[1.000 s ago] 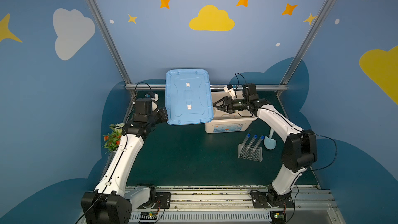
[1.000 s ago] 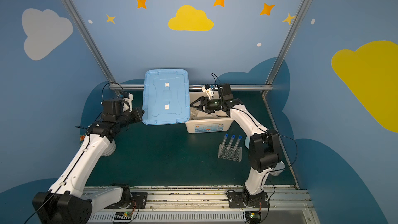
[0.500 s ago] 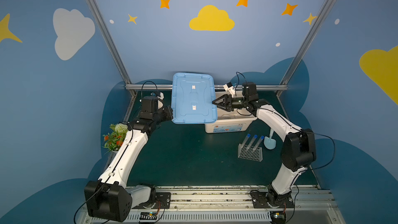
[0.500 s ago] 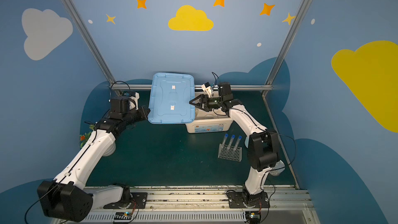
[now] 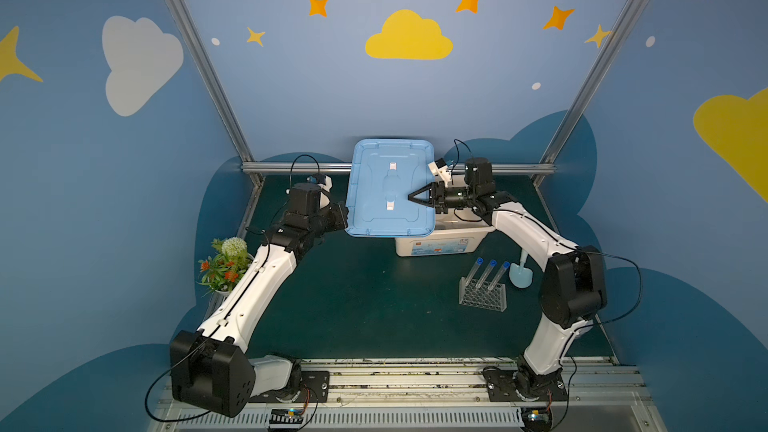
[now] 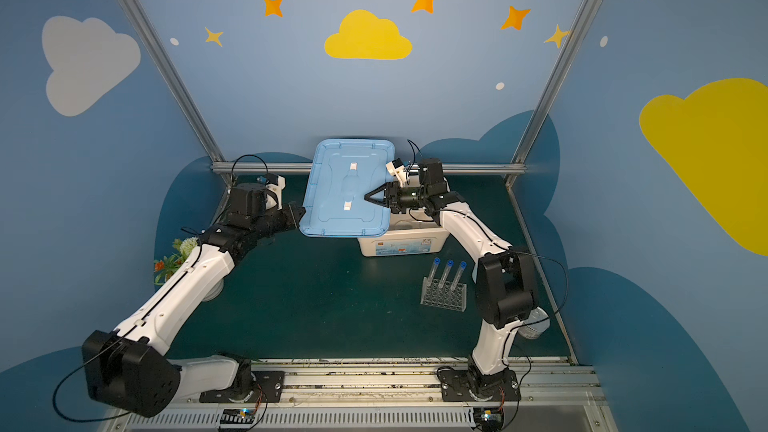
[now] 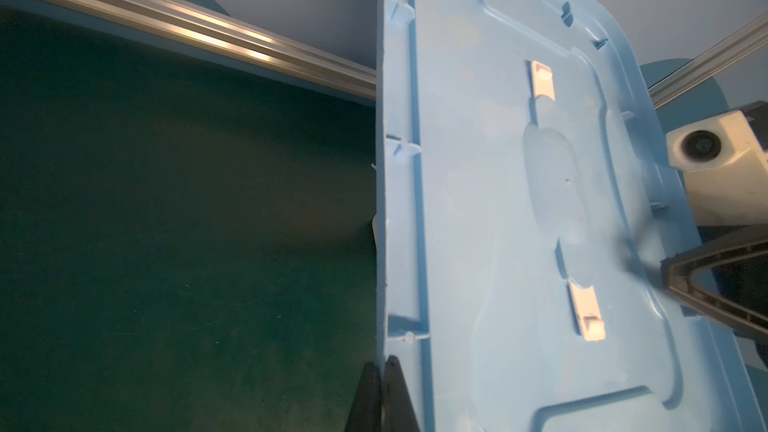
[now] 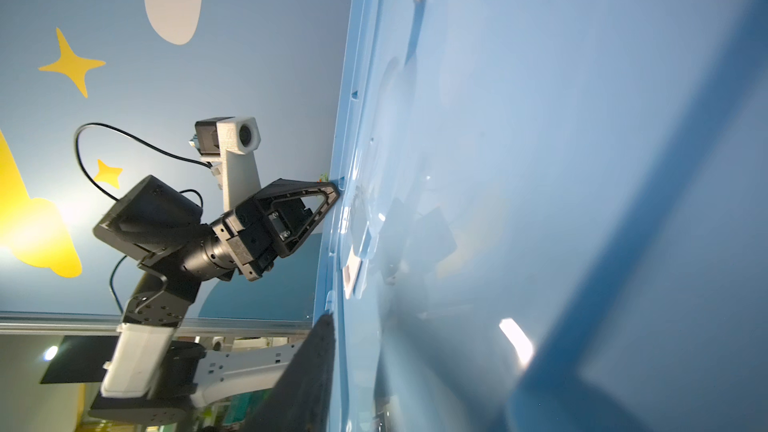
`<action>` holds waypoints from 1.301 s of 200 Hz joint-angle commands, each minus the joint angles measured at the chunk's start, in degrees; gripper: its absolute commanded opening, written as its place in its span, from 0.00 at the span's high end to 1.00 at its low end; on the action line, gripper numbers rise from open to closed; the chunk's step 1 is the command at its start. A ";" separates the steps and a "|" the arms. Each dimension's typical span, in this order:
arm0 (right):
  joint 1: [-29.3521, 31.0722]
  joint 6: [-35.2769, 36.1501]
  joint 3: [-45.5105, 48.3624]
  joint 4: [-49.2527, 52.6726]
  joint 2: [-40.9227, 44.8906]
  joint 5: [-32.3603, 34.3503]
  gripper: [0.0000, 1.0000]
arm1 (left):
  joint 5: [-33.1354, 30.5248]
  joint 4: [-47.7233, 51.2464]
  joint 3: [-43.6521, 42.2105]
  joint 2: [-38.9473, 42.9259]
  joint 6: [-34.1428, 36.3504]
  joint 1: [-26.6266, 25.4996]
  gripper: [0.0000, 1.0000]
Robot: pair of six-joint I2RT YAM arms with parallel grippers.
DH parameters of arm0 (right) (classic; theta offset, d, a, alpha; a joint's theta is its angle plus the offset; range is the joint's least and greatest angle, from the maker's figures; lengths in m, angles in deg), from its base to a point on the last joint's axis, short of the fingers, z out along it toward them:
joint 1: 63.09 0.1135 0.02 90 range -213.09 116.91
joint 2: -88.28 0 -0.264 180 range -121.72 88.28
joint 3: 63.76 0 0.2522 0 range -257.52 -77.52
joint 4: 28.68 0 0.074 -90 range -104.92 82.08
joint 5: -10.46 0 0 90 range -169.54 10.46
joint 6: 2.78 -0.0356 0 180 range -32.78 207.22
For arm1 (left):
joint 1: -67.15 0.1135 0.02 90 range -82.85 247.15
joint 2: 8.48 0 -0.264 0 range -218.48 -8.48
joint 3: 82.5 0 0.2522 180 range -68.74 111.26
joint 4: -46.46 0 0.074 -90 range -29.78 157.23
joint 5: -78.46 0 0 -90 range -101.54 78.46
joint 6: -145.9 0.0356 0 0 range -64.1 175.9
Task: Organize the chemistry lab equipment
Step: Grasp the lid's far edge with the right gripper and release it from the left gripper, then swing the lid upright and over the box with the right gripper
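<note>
Since a second ago the blue lid (image 5: 386, 189) has come down and to the right, and it now hangs over the left part of the white box (image 5: 440, 243). The right gripper's jaws have narrowed meanwhile.

Nearest the rail, both arms rise from their bases with elbows bent outward and forearms reaching toward the back wall. On the green mat (image 5: 365, 309), in front of the right arm's elbow, stands the clear rack (image 5: 482, 301) with three blue-capped test tubes (image 5: 492, 274) leaning in it. The scoop (image 5: 520, 276) sits just beside it (the plant (image 5: 224, 268) is off by the left forearm).

Farther back, the left gripper (image 7: 383, 363) is clamped tight on the lid's left rim, its fingers pressed together there. The right gripper (image 5: 410, 198) reaches in level from the opposite side. One finger lies over the lid's top face near the right edge. The pair has not yet closed on the plastic.
</note>
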 commanded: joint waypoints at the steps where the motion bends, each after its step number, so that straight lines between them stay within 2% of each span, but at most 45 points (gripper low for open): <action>1: -0.66 0.47 1.09 -0.82 1.61 -0.48 0.67 | 1.15 -4.40 1.88 -1.09 -1.35 -0.43 0.95; 18: -1.32 0.89 1.18 -0.28 2.16 -0.53 0.76 | 1.50 -4.92 1.85 -2.32 -1.87 -0.78 0.94; 49: -2.57 3.11 0.89 1.48 3.13 -0.29 0.84 | 1.73 -5.50 2.42 -4.53 -2.16 -1.85 0.90; 83: -5.64 11.09 -2.89 12.35 4.67 1.57 0.90 | 1.44 -4.86 2.91 -6.25 -2.12 -2.56 0.73; 87: -6.03 12.44 -3.35 13.90 4.93 2.00 0.90 | 1.48 -4.88 2.88 -6.26 -2.12 -2.56 0.68; 101: -7.71 17.16 -5.15 18.89 6.31 4.38 0.92 | 0.68 -5.29 2.40 -6.15 -1.93 -2.53 0.38; 112: -8.97 21.22 -6.10 21.55 7.82 7.37 0.93 | -0.06 -5.13 2.29 -5.91 -1.42 -2.57 0.29; 121: -9.57 25.47 -6.52 22.96 9.52 11.23 0.94 | -0.49 -4.97 2.34 -5.90 -0.78 -2.55 0.23; 134: -9.81 27.84 -6.31 23.71 12.24 19.58 0.95 | -1.46 -4.47 2.54 -6.01 -0.10 -2.52 0.14; 169: -9.24 40.70 -10.22 28.72 16.39 37.89 0.96 | -1.91 -3.40 3.18 -6.73 1.46 -2.45 0.07; 189: -8.05 47.88 -9.49 27.30 17.87 50.17 0.98 | -1.53 -3.65 3.33 -7.47 1.75 -2.44 0.06; 221: -5.78 57.01 -2.93 16.76 22.21 63.94 0.99 | -0.74 -3.94 3.43 -8.67 1.77 -2.37 0.06; 260: 0.12 81.36 8.61 -3.63 22.56 80.23 1.00 | 1.90 -6.30 3.51 -10.73 0.97 -2.44 0.05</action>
